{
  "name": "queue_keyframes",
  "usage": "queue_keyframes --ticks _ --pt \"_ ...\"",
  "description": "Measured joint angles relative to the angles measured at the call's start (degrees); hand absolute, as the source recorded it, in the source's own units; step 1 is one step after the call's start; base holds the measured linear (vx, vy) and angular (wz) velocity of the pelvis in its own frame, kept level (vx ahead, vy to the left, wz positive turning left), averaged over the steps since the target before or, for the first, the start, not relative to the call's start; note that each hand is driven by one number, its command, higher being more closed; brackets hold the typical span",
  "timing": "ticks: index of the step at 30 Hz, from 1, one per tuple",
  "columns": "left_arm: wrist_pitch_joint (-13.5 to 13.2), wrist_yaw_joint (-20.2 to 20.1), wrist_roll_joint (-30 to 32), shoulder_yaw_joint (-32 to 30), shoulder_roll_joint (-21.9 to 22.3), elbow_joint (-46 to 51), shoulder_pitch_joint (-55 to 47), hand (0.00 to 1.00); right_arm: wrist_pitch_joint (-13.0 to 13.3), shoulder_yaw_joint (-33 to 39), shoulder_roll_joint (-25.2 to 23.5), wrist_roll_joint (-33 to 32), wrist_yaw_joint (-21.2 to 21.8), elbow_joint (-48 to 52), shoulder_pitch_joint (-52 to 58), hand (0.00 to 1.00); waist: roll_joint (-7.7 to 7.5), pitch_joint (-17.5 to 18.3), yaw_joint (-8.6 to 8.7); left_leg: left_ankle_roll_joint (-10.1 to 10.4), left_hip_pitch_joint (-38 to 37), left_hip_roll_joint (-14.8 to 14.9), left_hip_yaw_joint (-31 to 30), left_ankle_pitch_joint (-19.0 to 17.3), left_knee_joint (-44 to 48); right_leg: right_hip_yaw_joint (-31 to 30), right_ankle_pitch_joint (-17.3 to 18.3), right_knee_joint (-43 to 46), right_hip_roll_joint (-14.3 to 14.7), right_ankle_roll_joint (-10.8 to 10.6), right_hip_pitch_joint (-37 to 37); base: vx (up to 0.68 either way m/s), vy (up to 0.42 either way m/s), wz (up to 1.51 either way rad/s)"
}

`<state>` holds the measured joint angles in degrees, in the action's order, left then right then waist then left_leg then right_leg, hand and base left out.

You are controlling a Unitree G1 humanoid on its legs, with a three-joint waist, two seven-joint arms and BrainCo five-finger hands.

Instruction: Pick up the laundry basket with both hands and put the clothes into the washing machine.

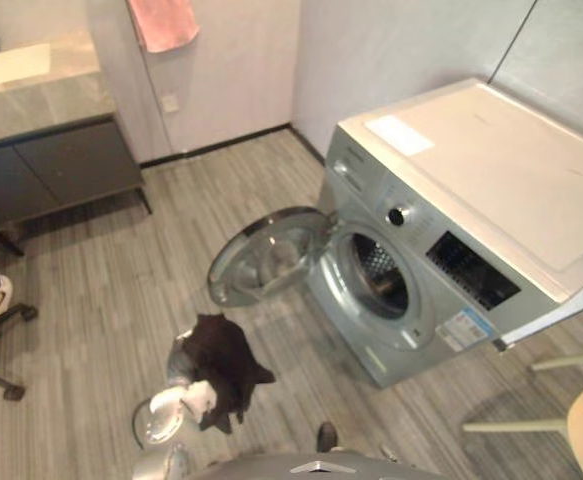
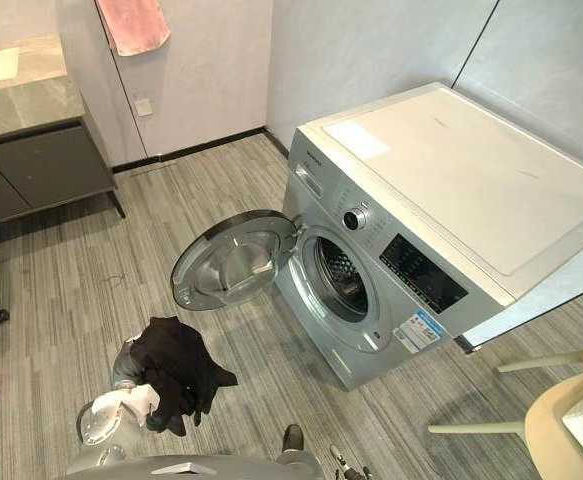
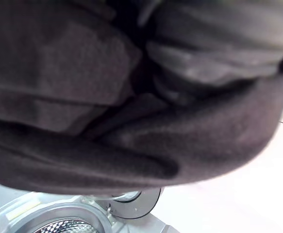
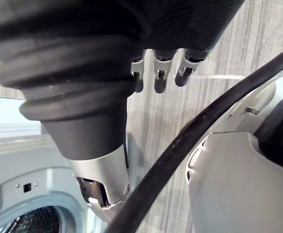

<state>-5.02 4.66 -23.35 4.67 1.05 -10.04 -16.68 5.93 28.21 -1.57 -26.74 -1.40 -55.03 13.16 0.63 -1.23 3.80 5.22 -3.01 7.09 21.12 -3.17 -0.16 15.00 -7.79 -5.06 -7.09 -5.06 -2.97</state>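
The washing machine (image 1: 491, 170) stands against the wall on the robot's right, with its round door (image 1: 266, 255) swung wide open toward the floor space in front and the drum (image 1: 379, 275) showing dark and open behind it. The task's thing in sight is a black garment (image 1: 221, 360), held up off the floor at the left hand (image 1: 181, 360), near the open door but well short of the drum mouth. It drapes right over that hand, so I cannot tell how the hand is closed on it. The right hand (image 4: 156, 77) hangs beside the machine front, its fingers loose and holding nothing.

The garment looks light, soft and quite limp: it has no shape of its own and hangs in loose points below the hand. It is not fragile, but thin cloth may slide off smooth fingers, and a trailing end could catch on the door rim. The safest hold is probably a bunched handful near its middle, so that little dangles when it goes through the opening
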Motion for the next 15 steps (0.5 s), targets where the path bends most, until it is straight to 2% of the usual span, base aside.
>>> queue_keyframes --ticks 4,6,8,9,10,11,12,14,15 --pt "0.0 0.0 1.4 0.5 0.0 -0.4 1.2 1.00 0.0 0.1 0.0 0.1 0.0 0.1 0.0 0.00 -0.97 -0.8 0.02 0.1 0.4 -0.1 0.3 -0.4 0.5 0.1 0.3 0.4 -0.6 -0.1 -0.2 -0.01 0.002 0.03" --pt "0.0 0.1 2.3 0.7 0.2 -0.9 2.9 1.00 0.0 0.1 0.0 0.1 0.0 0.2 0.0 0.00 -1.44 -1.5 -0.11 0.3 2.4 0.7 1.7 -2.8 4.6 -0.9 0.2 1.0 -0.6 -0.2 -1.7 -0.05 0.001 -0.30" --pt "0.0 0.3 2.4 1.7 0.0 -1.4 5.3 1.00 -0.1 0.1 -0.2 0.2 0.1 2.1 0.0 0.00 -1.44 -2.5 -0.68 0.2 5.8 3.9 7.2 -7.7 13.9 -6.1 -0.2 3.6 0.5 -0.3 -5.7 -0.06 0.020 -1.11" --pt "0.0 0.3 2.4 2.1 0.0 -1.5 6.1 1.00 -0.1 0.1 -0.4 0.2 0.1 2.5 0.0 0.00 -1.37 -2.6 -0.59 0.3 6.6 5.1 8.9 -9.1 16.4 -7.6 -0.4 3.9 1.3 -0.3 -6.8 -0.08 0.023 -1.69" --pt "0.0 0.2 3.2 2.6 0.0 -2.3 8.1 1.00 -0.2 0.0 -0.7 0.2 0.2 2.9 0.0 0.00 -1.41 -3.0 -0.46 0.3 7.5 8.0 13.5 -12.2 21.3 -8.8 1.2 3.6 2.5 0.5 -9.1 -0.10 0.033 -1.72" --pt "0.0 0.1 3.5 2.6 0.0 -2.7 9.3 1.00 -0.3 0.0 -0.7 0.2 0.3 2.8 -0.1 0.00 0.00 -3.6 -0.40 0.4 7.2 9.6 16.4 -12.8 21.6 -5.5 3.4 4.3 2.5 1.1 -9.7 -0.10 0.040 -1.76" --pt "0.0 0.1 3.7 2.3 -0.1 -2.8 10.1 1.00 -0.4 -0.1 -0.7 0.2 0.7 2.4 -0.3 0.00 0.01 -4.1 -0.30 0.4 6.7 10.4 18.4 -12.9 21.6 -3.2 4.5 4.8 2.3 2.5 -10.4 -0.02 0.066 -1.65" --pt "0.0 0.1 3.9 -0.1 -0.3 -3.5 13.5 1.00 -1.4 -0.6 -1.1 0.2 1.4 1.0 -0.1 0.00 -2.49 -5.4 0.06 1.0 3.0 11.3 25.6 -12.7 22.2 6.5 4.2 8.5 0.4 4.9 -11.7 0.15 0.016 -1.62" --pt "0.0 0.2 3.9 -0.3 -0.3 -4.2 14.0 1.00 -1.3 -0.6 -0.9 0.3 1.4 0.3 0.2 0.00 -2.53 -5.4 0.07 1.3 2.1 11.8 27.3 -12.5 22.6 8.9 3.7 9.0 0.0 5.8 -11.7 0.20 -0.058 -1.50"
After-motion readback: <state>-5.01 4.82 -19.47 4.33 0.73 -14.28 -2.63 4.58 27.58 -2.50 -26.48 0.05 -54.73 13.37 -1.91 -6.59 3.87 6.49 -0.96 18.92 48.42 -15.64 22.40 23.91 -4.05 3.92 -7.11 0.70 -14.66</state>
